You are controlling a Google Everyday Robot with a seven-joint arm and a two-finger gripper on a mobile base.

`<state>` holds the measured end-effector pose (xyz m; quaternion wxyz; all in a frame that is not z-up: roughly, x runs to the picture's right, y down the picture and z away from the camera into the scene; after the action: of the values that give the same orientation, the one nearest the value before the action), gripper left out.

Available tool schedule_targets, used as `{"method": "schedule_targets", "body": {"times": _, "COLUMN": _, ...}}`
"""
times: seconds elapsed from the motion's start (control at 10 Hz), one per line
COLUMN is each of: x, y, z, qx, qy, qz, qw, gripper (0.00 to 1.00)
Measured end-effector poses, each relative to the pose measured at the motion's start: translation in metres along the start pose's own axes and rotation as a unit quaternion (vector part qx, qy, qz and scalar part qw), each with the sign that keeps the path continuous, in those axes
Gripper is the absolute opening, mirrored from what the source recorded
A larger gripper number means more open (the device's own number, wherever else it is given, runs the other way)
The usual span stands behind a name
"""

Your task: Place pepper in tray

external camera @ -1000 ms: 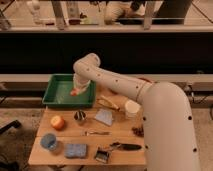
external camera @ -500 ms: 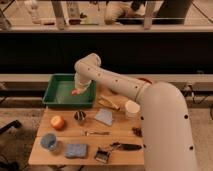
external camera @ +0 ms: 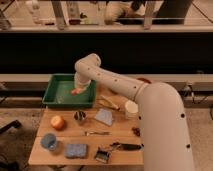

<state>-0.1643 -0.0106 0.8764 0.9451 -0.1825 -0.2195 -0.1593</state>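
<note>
The white arm rises from the lower right, bends at an elbow above the tray (external camera: 52, 95), and points its forearm down into it. The end effector (external camera: 76, 90) hangs over the tray's middle, with the pepper (external camera: 74, 92) showing as a small orange-red shape at its tip; whether it is clamped on the pepper or already parted, I cannot tell. The green tray sits at the back left of the wooden surface (external camera: 120, 142). A round orange fruit (external camera: 58, 122) lies in front of the tray, well apart from it.
</note>
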Motion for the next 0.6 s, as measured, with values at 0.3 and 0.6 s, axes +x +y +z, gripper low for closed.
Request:
{"method": "schedule_targets", "body": {"times": 0.3, "x": -0.011, "y": -0.025, "z": 0.011, "qx": -0.002, "qy": 0.016, "qz": -0.053, "qw": 0.9984, "gripper": 0.31}}
{"method": "schedule_targets", "body": {"times": 0.6, "x": -0.006, "y": -0.033, "z": 0.048, "qx": -0.002, "qy": 0.032, "qz": -0.061, "qw": 0.9976, "gripper": 0.61}}
